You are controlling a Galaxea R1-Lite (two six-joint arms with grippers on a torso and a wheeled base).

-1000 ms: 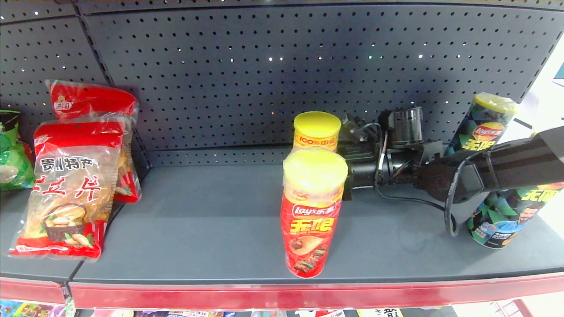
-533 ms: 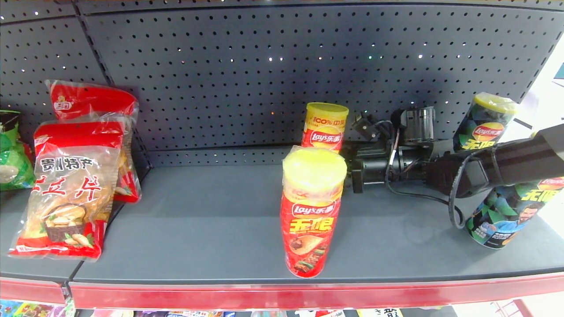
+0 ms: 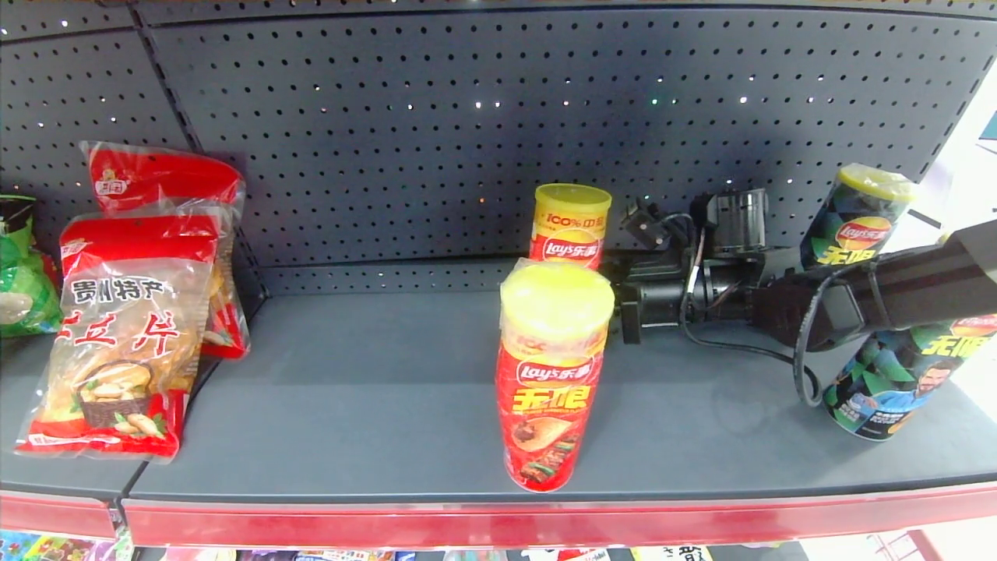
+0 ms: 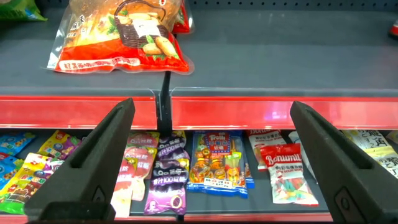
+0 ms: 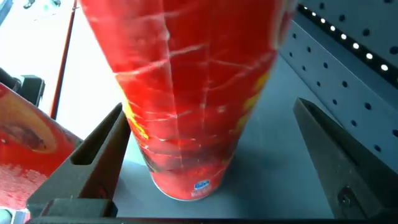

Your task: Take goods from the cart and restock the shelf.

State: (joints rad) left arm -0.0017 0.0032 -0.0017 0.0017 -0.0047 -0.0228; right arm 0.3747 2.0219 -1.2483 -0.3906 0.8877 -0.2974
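Note:
A red chip can [image 3: 571, 226] with a yellow lid stands upright at the back of the grey shelf [image 3: 374, 405], behind a second red can [image 3: 554, 374] near the front edge. My right gripper [image 3: 623, 292] is just right of the rear can, open. In the right wrist view the rear can [image 5: 193, 99] rests on the shelf between the spread fingers of that gripper [image 5: 211, 115], with gaps on both sides. My left gripper [image 4: 212, 107] hangs open and empty in front of the red shelf edge [image 4: 249, 112].
Two dark green chip cans [image 3: 857, 218] [image 3: 896, 382] stand at the shelf's right end, close to my right arm. Red snack bags [image 3: 125, 327] lean at the left. Bare shelf lies between the bags and the red cans. Candy packets [image 4: 217, 165] fill the shelf below.
The rear red can went from tipped toward the camera to upright on the shelf. My right gripper drew back a little to the right, away from it.

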